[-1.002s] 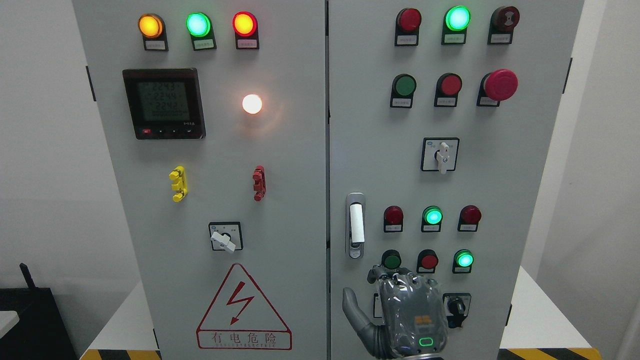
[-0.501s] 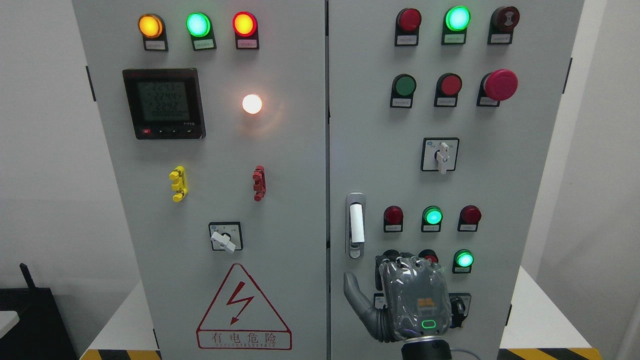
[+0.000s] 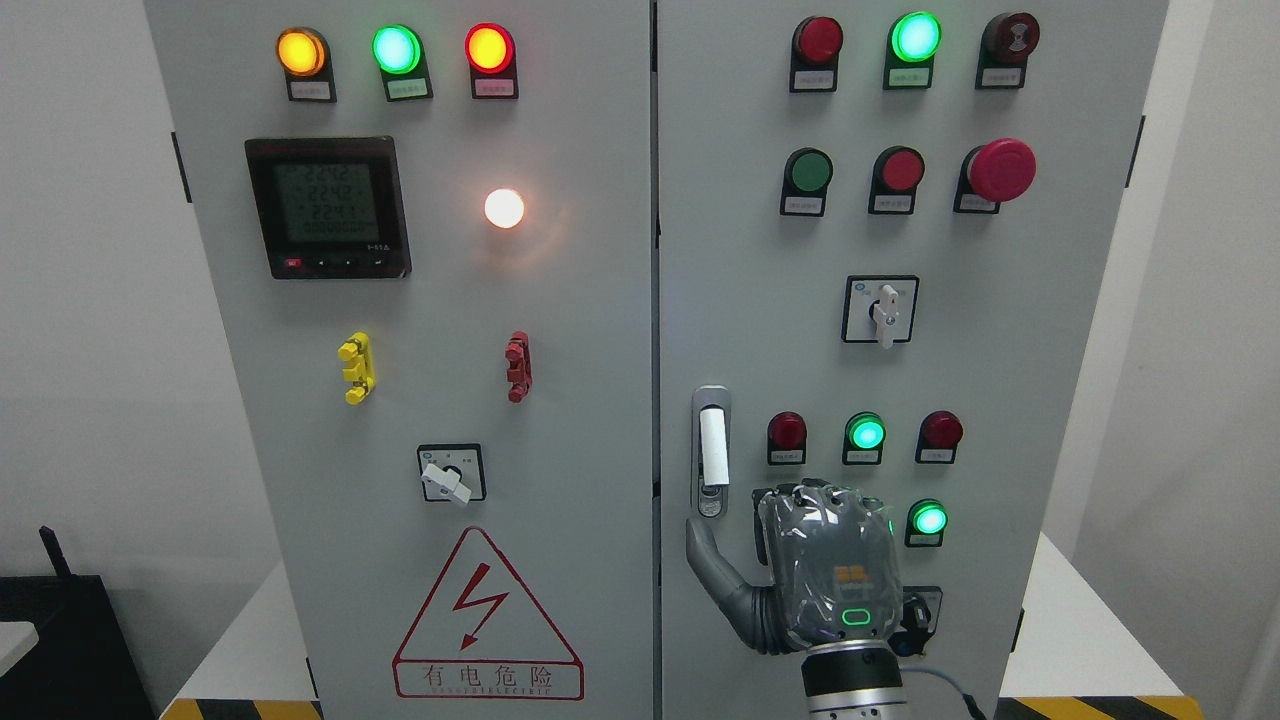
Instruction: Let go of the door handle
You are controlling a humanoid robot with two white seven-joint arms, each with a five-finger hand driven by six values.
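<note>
Grey cabinet door (image 3: 760, 250) fills the view; right hand (image 3: 815, 570), fingers curled and empty, hovers just below the door handle (image 3: 711, 450), where its thumb risks snagging it.

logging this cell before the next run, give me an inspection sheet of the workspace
surface: grey cabinet door, shut, lamps lit.
job's things: door handle, upright, lower end sticking out of its recess, ungrasped.
clutter: nothing seen.
grippers: right hand below and right of the handle, thumb out, holding nothing; left out of view.
cables: grey cable at the wrist.
surroundings: hazard stripes on the base, black box at left.
</note>
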